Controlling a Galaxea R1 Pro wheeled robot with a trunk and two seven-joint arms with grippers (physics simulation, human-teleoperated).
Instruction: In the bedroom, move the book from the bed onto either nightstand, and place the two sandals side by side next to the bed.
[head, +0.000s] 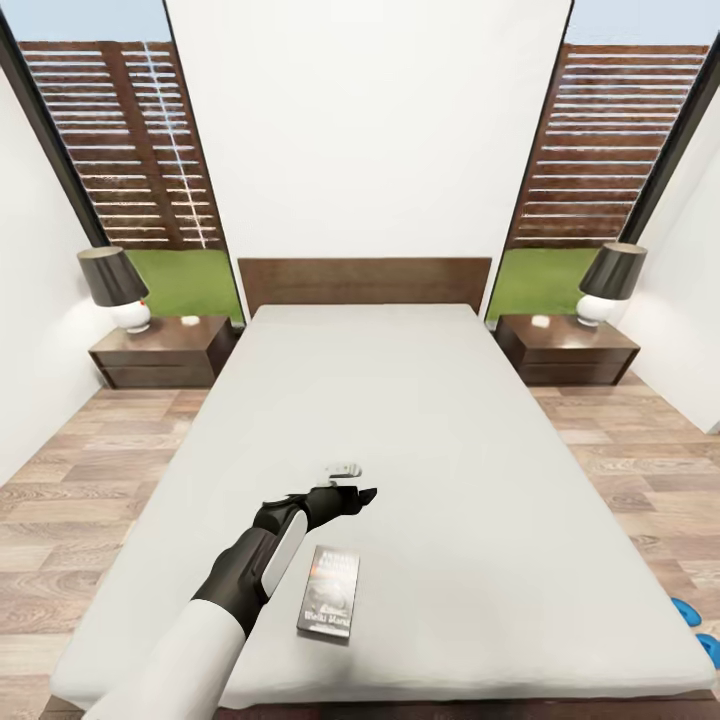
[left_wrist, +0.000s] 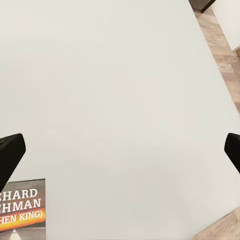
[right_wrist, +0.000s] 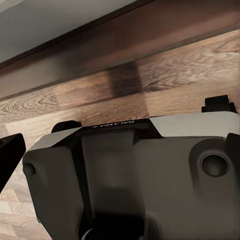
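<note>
I am working on the first step, fetching the book (head: 331, 592), which is lying flat on the bed (head: 420, 420) near its foot edge, toward the left half. My left gripper (head: 352, 494) is hovering over the mattress just beyond the book, toward the headboard, and its fingers (left_wrist: 10, 155) are spread wide with nothing between them (in the left wrist view the two dark tips are sitting at opposite sides with bare sheet between). The book is peeking in at a corner of that view, so I judge the hand is overshooting it. The next move is calling for me to pull the arm back toward the foot edge, centre the fingers over the cover, and come down on an edge, since a thin paperback lying flat is awkward to pinch. Then either nightstand (head: 165, 350) will do.

The right wrist view is showing robot body and floor planks; I cannot tell how its fingers are standing.

The sandals (head: 695, 625) are lying on the floor by the bed's right foot corner.

On the cover I am reading "…CHARD", "…HMAN" and, on the orange band, "…HEN KING)".
</note>
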